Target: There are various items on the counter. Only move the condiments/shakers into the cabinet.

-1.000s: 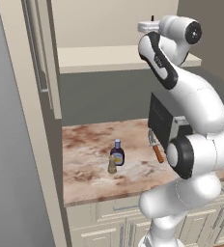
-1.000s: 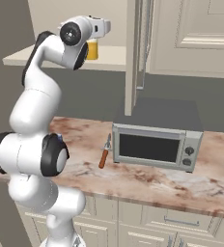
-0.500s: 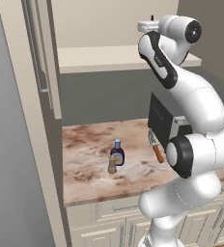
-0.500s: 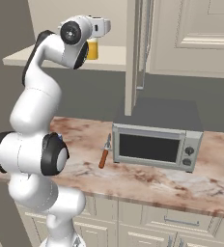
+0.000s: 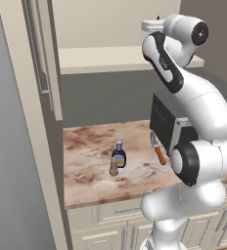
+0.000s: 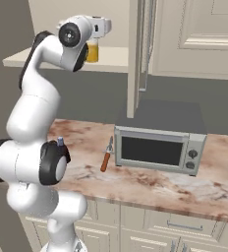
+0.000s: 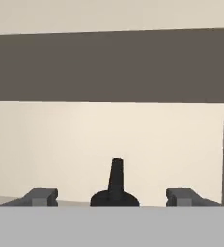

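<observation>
Our white arm reaches high, elbow bent.
We see our two-finger gripper (image 7: 115, 197) with its dark fingertips (image 7: 40, 195) spread well apart, our wrist turned level at shelf height.

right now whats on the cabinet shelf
One yellow squeeze bottle stands at the shelf edge, its dark nozzle between the open tool's fingers. The arm covers part of the shelf.

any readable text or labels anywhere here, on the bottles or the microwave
None can be read.
Dark bottle with blue cap: pale label, too small and blurred to read.
Grey microwave: two round knobs, no legible markings.
Yellow squeeze bottle at the gripper: plain, no print visible.
</observation>
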